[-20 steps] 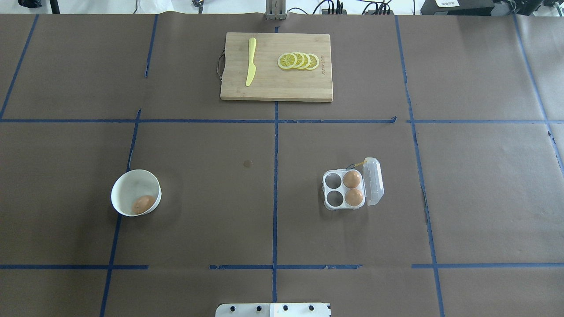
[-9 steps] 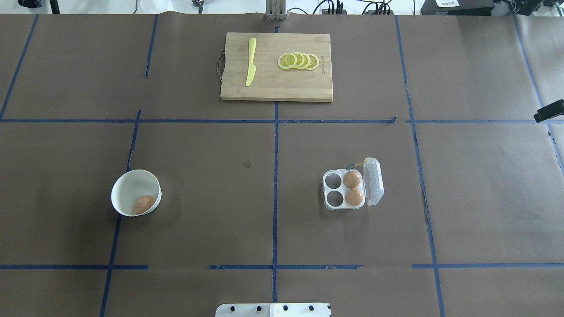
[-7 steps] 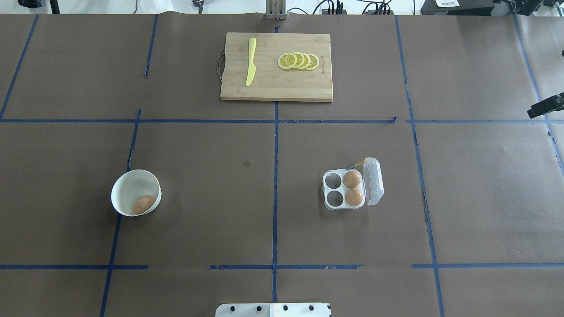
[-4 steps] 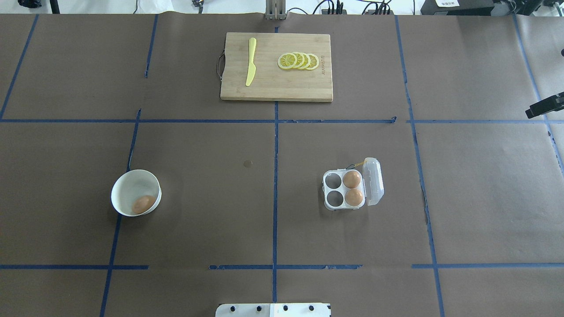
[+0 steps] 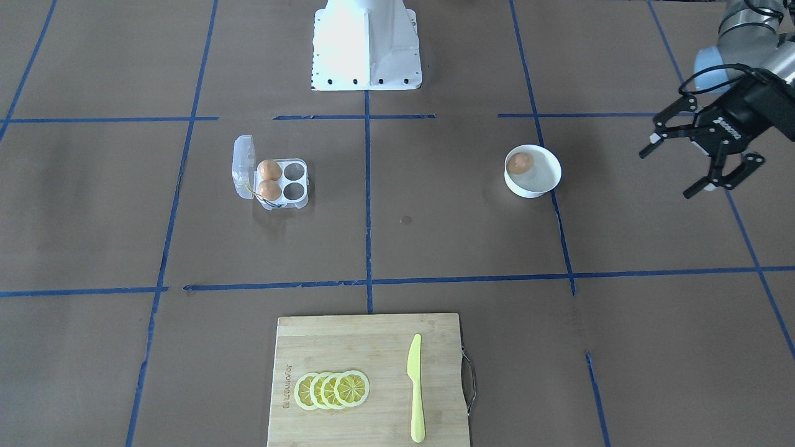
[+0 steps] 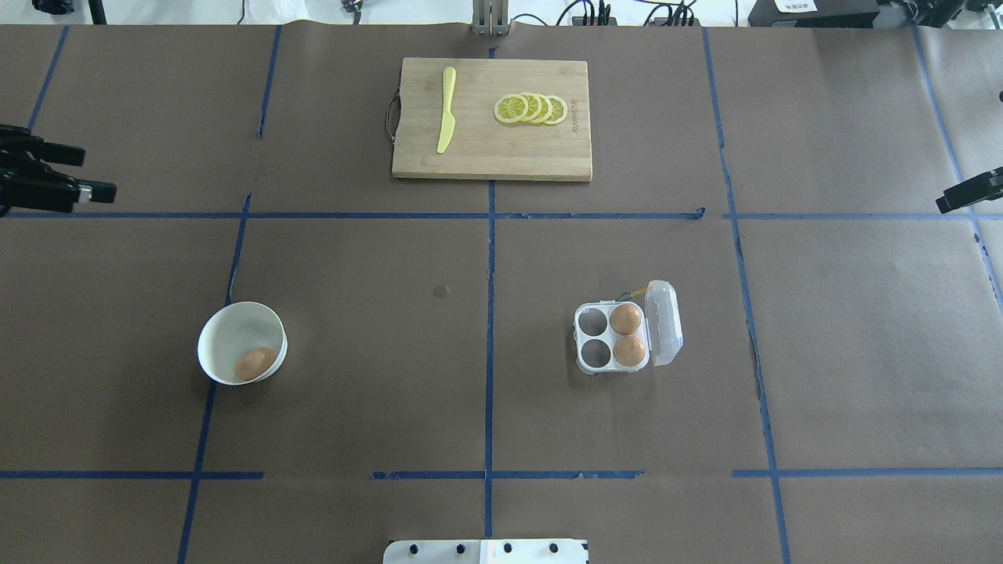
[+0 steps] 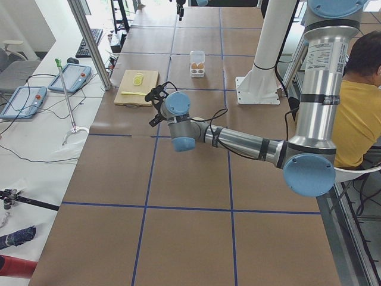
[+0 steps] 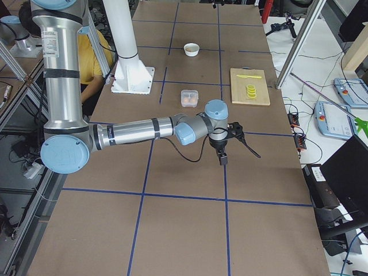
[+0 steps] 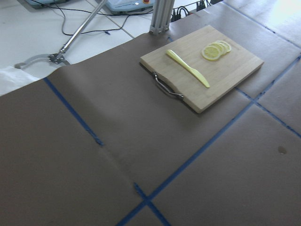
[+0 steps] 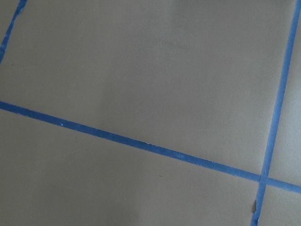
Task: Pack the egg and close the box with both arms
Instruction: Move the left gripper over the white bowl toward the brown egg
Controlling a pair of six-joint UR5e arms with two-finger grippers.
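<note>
The egg (image 6: 255,363) lies in a round white bowl (image 6: 235,329) at the left front of the table. The clear box (image 6: 593,342) stands right of centre with its lid (image 6: 664,321) open to the right. Two other brown eggs (image 6: 627,335) fill its right cups and the two left cups are empty. My left gripper (image 6: 86,174) is open and empty at the far left edge, well behind the bowl. My right gripper (image 8: 238,156) is open and empty; only one of its fingers (image 6: 968,194) shows at the overhead view's right edge, far from the box.
A wooden cutting board (image 6: 486,157) with a yellow knife (image 6: 446,110) and lemon slices (image 6: 531,108) lies at the far middle. The white pedestal base (image 5: 366,43) stands at the near edge. Blue tape lines cross the brown table cover.
My left gripper has come into the overhead view at its left edge. My right gripper's finger came in at the right edge and crept slightly inward. Egg, bowl and box have not moved.
</note>
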